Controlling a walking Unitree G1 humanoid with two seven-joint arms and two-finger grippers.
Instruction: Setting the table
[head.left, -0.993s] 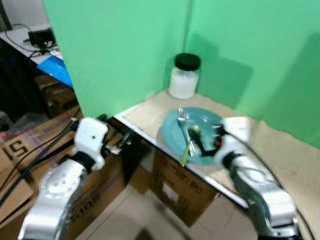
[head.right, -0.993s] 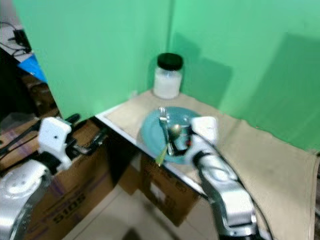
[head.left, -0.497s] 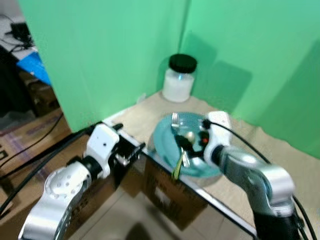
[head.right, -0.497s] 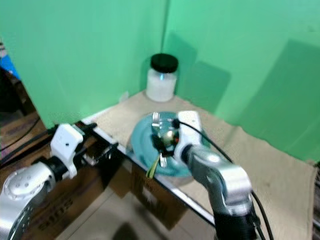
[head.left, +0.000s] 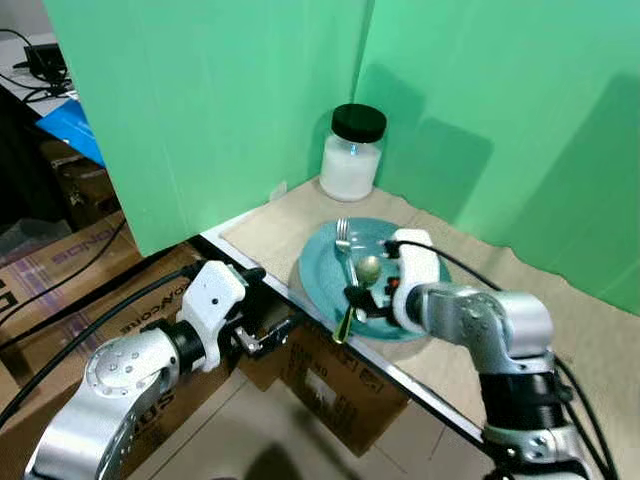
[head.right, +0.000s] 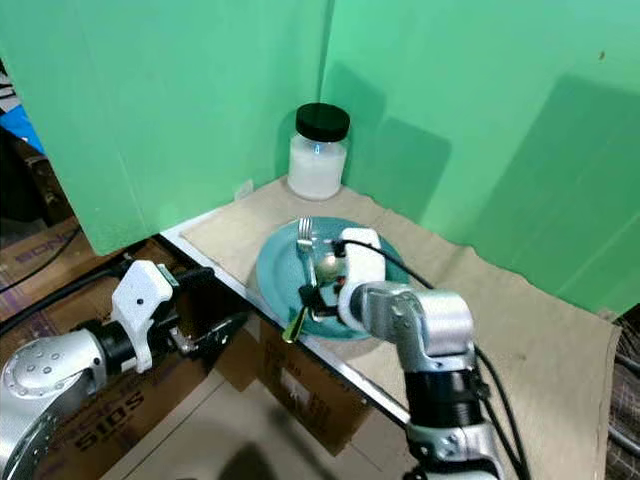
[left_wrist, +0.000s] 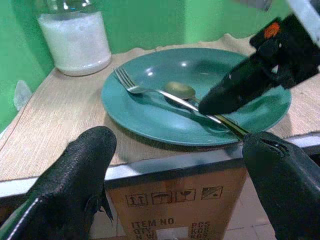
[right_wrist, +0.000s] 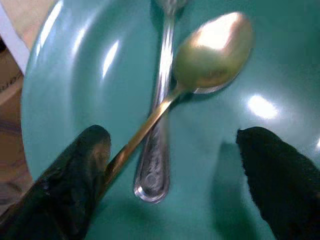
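Now the right end effector is down over the teal plate, fingers spread wide, straddling the gold spoon and the silver fork without gripping either. A second ago it sat further back toward the plate's right side; it has since swung in over the near rim, so it's lined up on the spoon handle. One finger tip sits right at the handle where it runs off the near edge of the plate. Looks like pre-grasp, not a grasp yet.

Cutlery: spoon bowl near plate centre, handle pointing to the near edge and overhanging the counter lip. Fork lies beside and partly under it, tines toward the far side. They cross, so closing on the spoon may drag the fork too.

Left end effector is open and holding nothing, hanging above and in front of the counter edge, near the cardboard box. It has come closer to the edge than a second ago, but isn't touching anything.

White-filled jar with black lid stands at the far corner against the green backdrop, well apart from the plate.

Head camera also shifted, so most of the framing change is the robot, not the objects. Plate, jar, cutlery look unmoved.
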